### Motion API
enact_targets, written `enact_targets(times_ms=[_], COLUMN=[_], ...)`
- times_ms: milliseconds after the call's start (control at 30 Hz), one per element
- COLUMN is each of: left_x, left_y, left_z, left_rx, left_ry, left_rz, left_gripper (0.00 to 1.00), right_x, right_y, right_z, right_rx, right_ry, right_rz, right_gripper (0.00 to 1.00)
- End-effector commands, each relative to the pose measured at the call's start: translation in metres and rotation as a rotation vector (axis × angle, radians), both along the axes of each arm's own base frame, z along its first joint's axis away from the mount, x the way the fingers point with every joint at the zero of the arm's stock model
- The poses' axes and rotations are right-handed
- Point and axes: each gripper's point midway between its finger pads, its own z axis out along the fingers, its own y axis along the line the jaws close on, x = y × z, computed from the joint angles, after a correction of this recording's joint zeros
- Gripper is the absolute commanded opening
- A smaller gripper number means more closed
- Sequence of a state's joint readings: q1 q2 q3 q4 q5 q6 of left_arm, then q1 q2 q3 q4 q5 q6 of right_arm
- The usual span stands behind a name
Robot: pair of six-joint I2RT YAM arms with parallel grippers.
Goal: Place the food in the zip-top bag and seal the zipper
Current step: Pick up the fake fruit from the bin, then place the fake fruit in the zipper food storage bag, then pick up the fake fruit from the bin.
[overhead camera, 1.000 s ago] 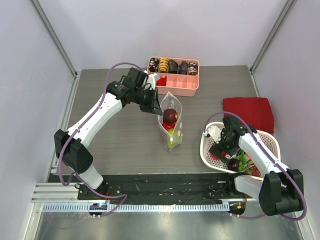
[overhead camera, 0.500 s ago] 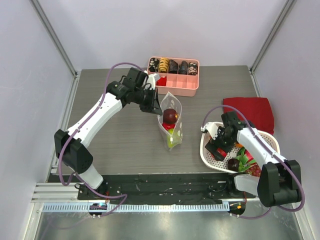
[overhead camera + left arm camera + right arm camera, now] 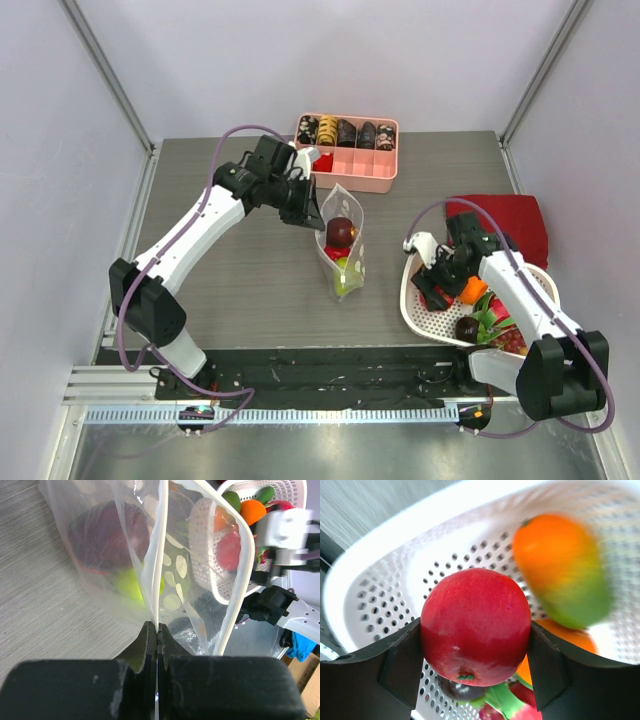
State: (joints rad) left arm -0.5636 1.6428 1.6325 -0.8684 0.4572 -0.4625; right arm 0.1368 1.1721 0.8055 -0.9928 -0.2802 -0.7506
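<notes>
I see the grey surface spanning the whole workspace. At its far edge sits the pink tray, and on the right a white basket lies partly over a red cloth.

The zip-top bag stands upright near the middle of the surface, just in front of the pink tray, with its mouth open toward the top. My left end effector is fully closed, its jaws pressed together on one lip of the bag's mouth. The left wrist view shows that lip running straight up from the pinch, with the zipper along it. The opposite lip bows away to the right.

My right end effector is inside the basket at its near-left part. Its fingers press against both sides of a red apple, so they are partly open around it. I cannot tell whether the apple is off the basket floor.

A dark red apple and a green pear lie inside the bag. An orange fruit rests in the basket just beside the gripped apple.
</notes>
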Motion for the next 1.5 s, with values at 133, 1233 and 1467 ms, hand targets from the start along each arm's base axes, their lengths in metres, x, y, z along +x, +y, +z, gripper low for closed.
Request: enact_targets(times_ms=[133,1233,1467], left_x=[-0.001,0.002,0.001], left_y=[-0.008,-0.007,-0.006], left_z=[0.005,0.022,0.025], left_rx=[-0.028,-0.034,-0.039], left_ry=[-0.003,-0.069,-0.080], left_rz=[-0.034,-0.054,-0.058], left_gripper=[0.00,0.00,0.00], right_x=[0.061,0.080,0.077], right_y=[0.054,0.189,0.091], right_z=[0.154,0.231,0.182], right_rx=[0.323,0.489,0.325], right_ry=[-0.331,-0.499,-0.370], right_rz=[-0.043,0.200,-0.017], right_gripper=[0.36,1.00,1.00])
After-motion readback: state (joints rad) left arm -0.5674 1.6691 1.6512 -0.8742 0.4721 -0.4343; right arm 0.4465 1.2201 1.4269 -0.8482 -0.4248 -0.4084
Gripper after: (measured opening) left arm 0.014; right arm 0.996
